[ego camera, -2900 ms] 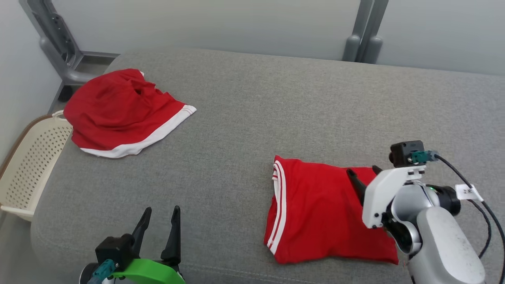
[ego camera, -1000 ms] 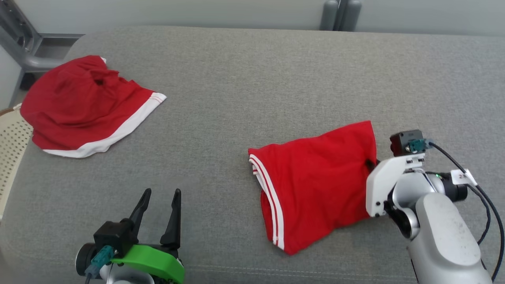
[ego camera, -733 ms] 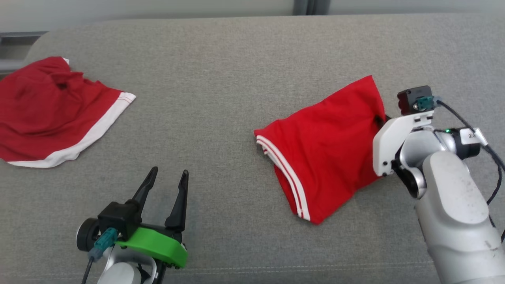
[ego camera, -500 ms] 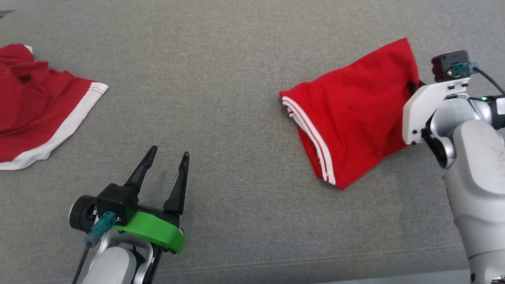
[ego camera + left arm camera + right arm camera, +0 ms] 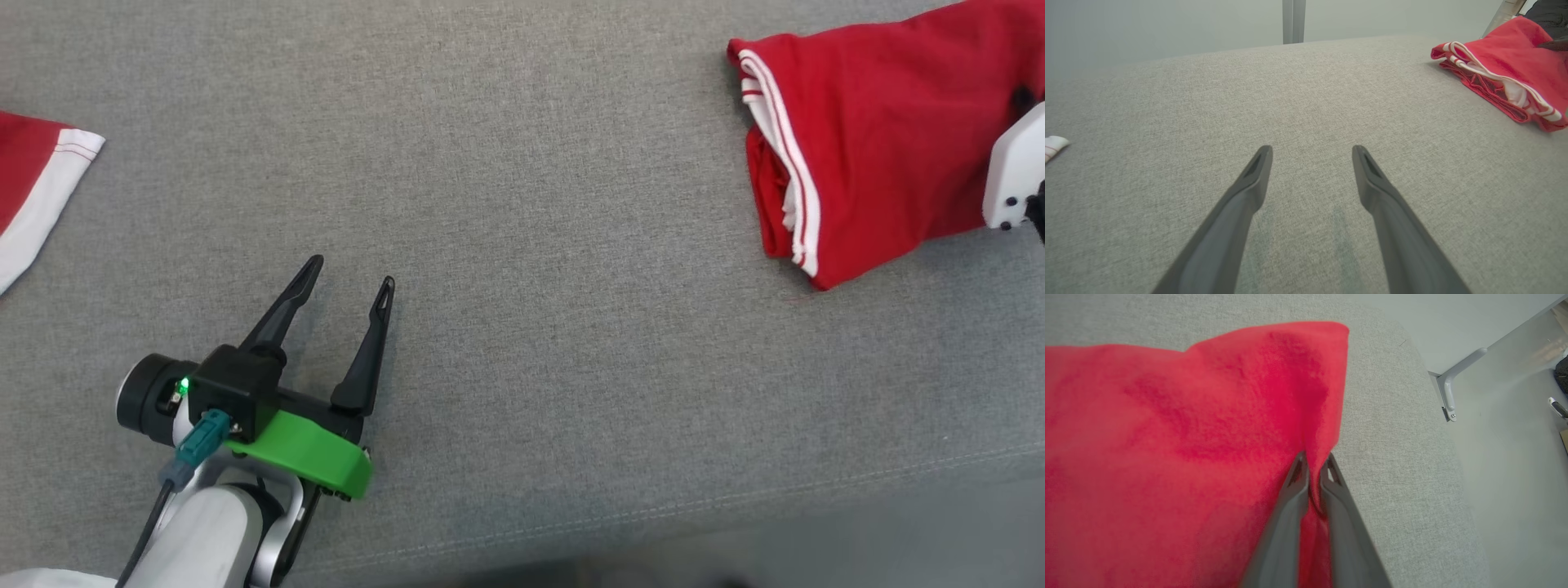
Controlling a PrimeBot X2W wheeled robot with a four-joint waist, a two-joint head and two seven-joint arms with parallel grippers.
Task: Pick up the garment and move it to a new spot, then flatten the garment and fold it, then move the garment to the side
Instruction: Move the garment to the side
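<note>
The red garment (image 5: 865, 139) with white stripes lay folded on the grey cushion (image 5: 531, 204), at the upper right of the head view. Its striped edge was turned toward the middle of the cushion, and the layers showed along that edge. The right gripper (image 5: 1312, 461) had its two dark fingers pressed almost together, pinching a fold of the red cloth near the garment's corner on the side away from the stripes. In the right wrist view the cloth bunched between the fingertips, while the rest of it spread out to the left over the cushion. In the head view that arm's white housing (image 5: 1012, 171) showed at the right edge, against the garment. The left gripper (image 5: 351, 273) was well apart from the garment at the lower left, its fingers spread wide with nothing between them, over bare cushion. Its fingertips touched neither red cloth. A second red cloth (image 5: 33, 180) with a broad white band lay at the far left edge, well apart from both grippers. Past the cushion's rounded corner, the right wrist view showed a pale floor (image 5: 1515, 477) and a grey metal bracket (image 5: 1453, 379).
</note>
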